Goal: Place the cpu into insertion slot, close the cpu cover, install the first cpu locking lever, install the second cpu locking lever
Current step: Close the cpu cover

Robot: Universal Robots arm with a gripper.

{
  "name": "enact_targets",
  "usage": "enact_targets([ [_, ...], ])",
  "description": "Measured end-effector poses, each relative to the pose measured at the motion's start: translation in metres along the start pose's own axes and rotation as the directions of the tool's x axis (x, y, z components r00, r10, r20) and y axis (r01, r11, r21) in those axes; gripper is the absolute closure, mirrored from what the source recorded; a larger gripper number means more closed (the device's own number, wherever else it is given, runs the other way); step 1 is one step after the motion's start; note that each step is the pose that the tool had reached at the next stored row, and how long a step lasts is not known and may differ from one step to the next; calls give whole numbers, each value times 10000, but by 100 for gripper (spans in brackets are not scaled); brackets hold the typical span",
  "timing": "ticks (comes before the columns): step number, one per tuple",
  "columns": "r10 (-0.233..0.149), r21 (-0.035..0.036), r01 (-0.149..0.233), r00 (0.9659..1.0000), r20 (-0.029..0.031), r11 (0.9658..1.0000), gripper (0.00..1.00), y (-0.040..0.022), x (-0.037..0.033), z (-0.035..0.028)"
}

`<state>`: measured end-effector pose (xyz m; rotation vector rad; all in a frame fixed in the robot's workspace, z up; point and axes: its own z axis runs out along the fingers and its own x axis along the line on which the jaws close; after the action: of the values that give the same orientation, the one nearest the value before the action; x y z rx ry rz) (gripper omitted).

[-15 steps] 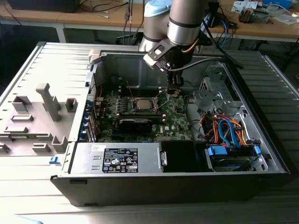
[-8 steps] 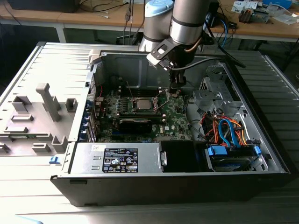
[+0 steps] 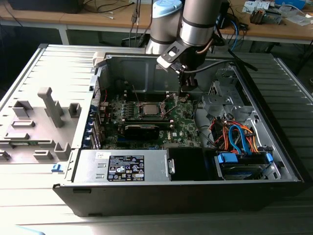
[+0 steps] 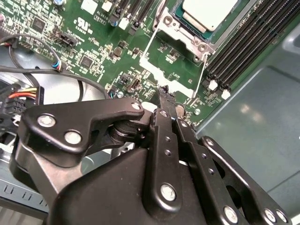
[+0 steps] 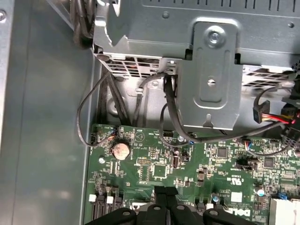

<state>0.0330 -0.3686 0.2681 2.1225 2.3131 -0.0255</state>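
1. Centrally, one cpu [image 4: 208, 13] lies seated in the one insertion slot [image 4: 187, 29] on the green board [image 4: 93, 42].
2. One cpu cover [image 4: 159, 75] is swung open beside the slot, with board showing through its window; two locking levers [image 4: 202, 70] are unlatched.
3. One gripper [image 4: 165, 96] hovers just beside the cover's free edge, its jaws closed together with nothing between them.
4. One open computer case [image 3: 146, 68] holds the board, one power supply [image 3: 124, 166] and bundled cables [image 3: 234, 137].
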Motion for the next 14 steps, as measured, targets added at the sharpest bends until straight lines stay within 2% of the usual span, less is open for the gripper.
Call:
enact_targets([
  [6, -118, 61, 118, 9999, -2, 9999, 89, 44, 29, 46],
  [14, -242, 97, 242, 9997, -14, 9997, 89, 53, 40, 132],
])
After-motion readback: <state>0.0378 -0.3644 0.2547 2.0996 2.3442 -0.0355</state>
